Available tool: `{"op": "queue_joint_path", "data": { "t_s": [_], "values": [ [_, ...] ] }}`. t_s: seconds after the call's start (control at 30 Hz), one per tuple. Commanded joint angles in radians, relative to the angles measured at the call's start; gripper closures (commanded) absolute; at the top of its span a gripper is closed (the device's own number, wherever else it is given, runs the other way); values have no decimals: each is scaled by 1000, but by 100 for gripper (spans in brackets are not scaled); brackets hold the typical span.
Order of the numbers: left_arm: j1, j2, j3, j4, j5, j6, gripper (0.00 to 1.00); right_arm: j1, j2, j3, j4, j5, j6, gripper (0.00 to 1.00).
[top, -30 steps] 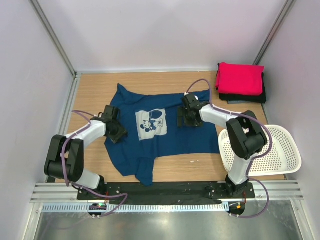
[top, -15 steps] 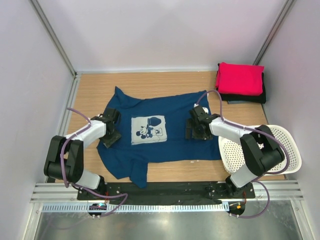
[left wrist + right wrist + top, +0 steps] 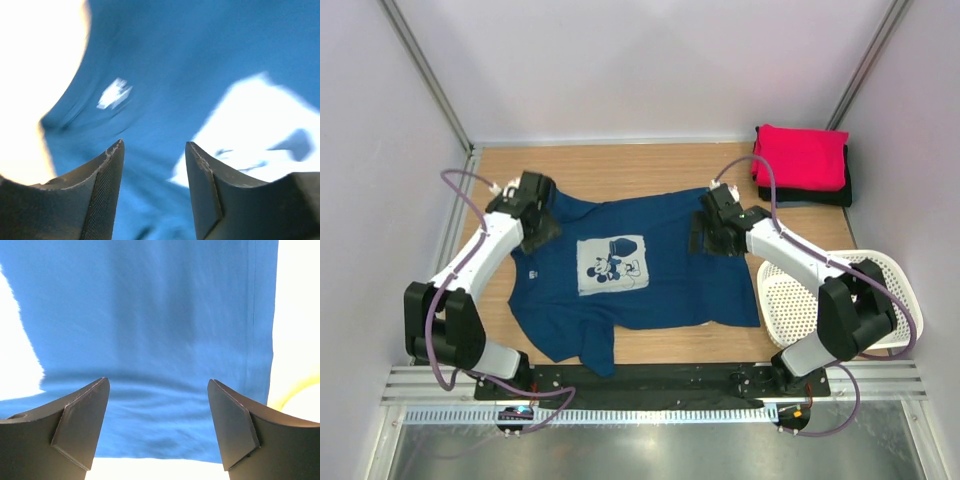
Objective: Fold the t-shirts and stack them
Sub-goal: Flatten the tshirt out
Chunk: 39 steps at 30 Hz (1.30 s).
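Two arms stretch across a navy t-shirt [image 3: 650, 290] on the wooden counter [image 3: 620, 165].
The left fingers [image 3: 100, 200], blurred, look released; the right fingers [image 3: 80, 425] gape wide apart; pale walls [image 3: 670, 70] enclose the counter.

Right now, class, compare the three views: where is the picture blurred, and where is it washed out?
Left wrist: the navy t-shirt is smeared with motion blur, and the table is blown out white. Right wrist: the cloth is sharper, the table equally overexposed. Top external: evenly lit, sharp.

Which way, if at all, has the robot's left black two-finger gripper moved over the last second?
Yes. The left gripper moved toward the wooden table's back edge, now over the navy blue t-shirt's far-left corner.
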Motion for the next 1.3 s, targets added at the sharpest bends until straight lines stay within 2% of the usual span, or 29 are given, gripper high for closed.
{"op": "queue_joint_path", "data": {
  "t_s": [0.0, 0.17, 0.23, 0.43, 0.73, 0.9, 1.1, 1.13, 1.17, 1.27],
  "values": [
    [9, 32, 175, 140, 10, 98, 46, 2, -20, 150, 19, 34, -39, 14],
    [41, 241, 359, 231, 74, 96, 48, -1, 11, 193, 82, 48, -64, 15],
    [69, 333, 381, 270, 108, 77, 50, -1, 20, 198, 85, 49, -69, 15],
    [109, 446, 361, 379, 171, 69, 50, -1, -18, 158, 85, 68, -56, 15],
    [140, 486, 263, 527, 231, 48, 51, -1, -57, 124, 64, 92, -55, 15],
    [144, 519, 272, 558, 239, 33, 61, -3, -61, 114, 61, 100, -45, 15],
    [150, 554, 316, 561, 249, 31, 84, -3, -67, 94, 59, 112, -33, 15],
    [154, 559, 335, 561, 251, 31, 95, -1, -67, 97, 59, 115, -35, 15],
    [154, 560, 350, 561, 249, 31, 100, -3, -69, 97, 59, 120, -36, 15],
    [155, 546, 404, 563, 239, 40, 100, -3, -70, 97, 62, 134, -47, 15]
  ]
}}
